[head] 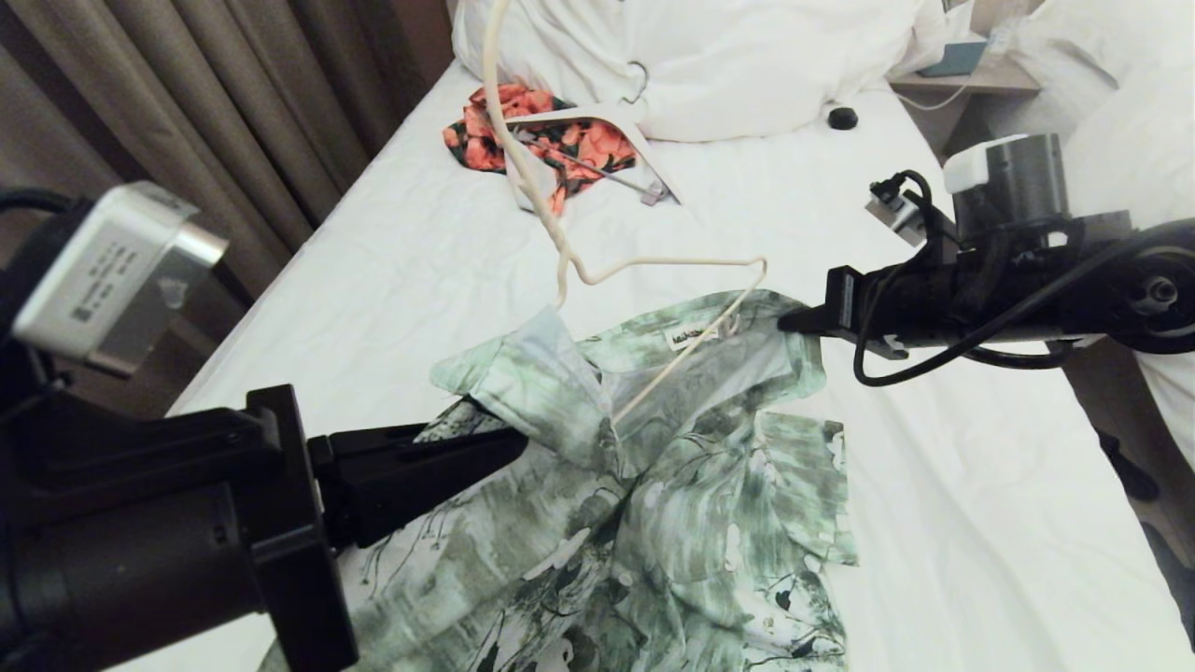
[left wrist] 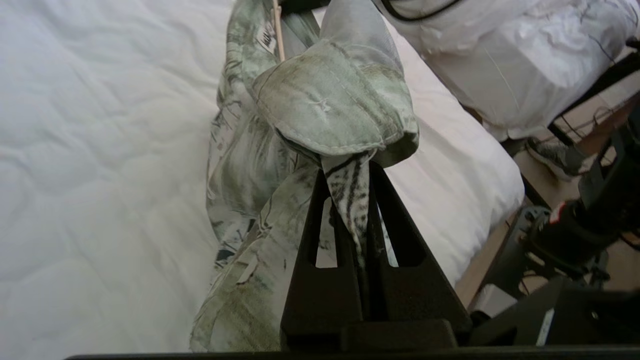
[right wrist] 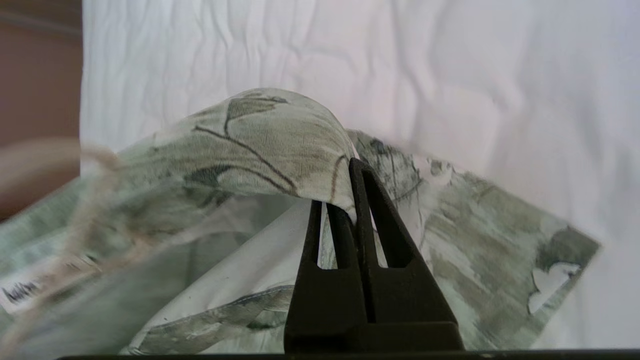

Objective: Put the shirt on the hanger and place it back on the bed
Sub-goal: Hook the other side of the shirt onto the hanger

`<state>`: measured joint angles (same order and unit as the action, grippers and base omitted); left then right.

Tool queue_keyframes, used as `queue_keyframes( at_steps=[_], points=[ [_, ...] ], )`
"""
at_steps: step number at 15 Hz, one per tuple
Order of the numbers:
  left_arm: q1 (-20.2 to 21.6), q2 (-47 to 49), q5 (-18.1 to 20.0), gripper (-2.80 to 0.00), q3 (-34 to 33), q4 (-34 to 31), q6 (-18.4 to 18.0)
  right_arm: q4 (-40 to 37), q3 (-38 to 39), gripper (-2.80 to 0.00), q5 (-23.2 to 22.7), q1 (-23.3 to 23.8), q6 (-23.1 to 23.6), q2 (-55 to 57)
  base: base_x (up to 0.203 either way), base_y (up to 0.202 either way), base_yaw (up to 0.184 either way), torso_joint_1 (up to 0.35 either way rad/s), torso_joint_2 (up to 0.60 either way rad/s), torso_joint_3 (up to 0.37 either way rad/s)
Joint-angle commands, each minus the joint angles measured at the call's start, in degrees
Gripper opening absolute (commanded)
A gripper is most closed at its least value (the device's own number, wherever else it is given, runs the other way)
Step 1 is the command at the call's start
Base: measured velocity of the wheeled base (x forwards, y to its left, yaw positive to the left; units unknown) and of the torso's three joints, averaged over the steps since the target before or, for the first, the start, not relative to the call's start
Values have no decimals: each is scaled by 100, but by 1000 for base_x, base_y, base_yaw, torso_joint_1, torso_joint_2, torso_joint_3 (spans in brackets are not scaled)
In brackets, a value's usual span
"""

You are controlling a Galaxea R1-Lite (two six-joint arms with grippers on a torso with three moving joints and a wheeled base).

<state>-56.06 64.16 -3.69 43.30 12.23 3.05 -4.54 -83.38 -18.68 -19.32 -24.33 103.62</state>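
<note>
While the curtains [head: 233, 103] hung along the far left edge of the scene, the left gripper [head: 509, 446] reached in from the lower left, its jaws clenched on a fold of the shirt [head: 653, 485] at the collar's left side. In the left wrist view, the same gripper [left wrist: 357, 200] pinched a narrow tuck of printed cloth just under a rounded bulge of the shirt [left wrist: 335, 105], lifted off the bed [left wrist: 100, 150]. The shirt lay spread over the near half of the bed [head: 392, 252], its lower part flat on the white sheet and its collar end raised between the two grippers. The hanger [head: 653, 271] stood above the collar, one thin arm slanting down into the neck opening beside the white label, its long neck rising out of the top of the head view. Farther up the bed lay an orange-and-black garment [head: 560, 140] with a broad white hanger [head: 616, 121] on it, just before the pillow heap [head: 709, 56]. To the right, the right gripper [head: 789, 322] came in level, jaws clamped on the shirt's right collar edge; its own view showed the right gripper [right wrist: 352, 185] nipping an arched fold of the shirt [right wrist: 265, 140].
</note>
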Motion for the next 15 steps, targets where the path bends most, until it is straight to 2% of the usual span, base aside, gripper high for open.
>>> queue_keyframes(
  at_steps=[1,7,12,15],
  points=[
    [-98,-62,0,-280,-67,-53,3,-3,-122,-280,-5,-10,-13,76,0,0,0,0,0,0],
    [-98,-41,-7,-280,-226,-27,12,-59,-302,-280,4,-61,-10,50,0,0,0,0,0,0],
    [-54,44,-35,-280,-190,-10,-6,-732,-351,-280,11,-186,-10,-327,0,0,0,0,0,0],
    [-63,42,-44,-280,-183,-19,-32,-877,-495,-280,13,-184,-10,-463,0,0,0,0,0,0]
  ],
)
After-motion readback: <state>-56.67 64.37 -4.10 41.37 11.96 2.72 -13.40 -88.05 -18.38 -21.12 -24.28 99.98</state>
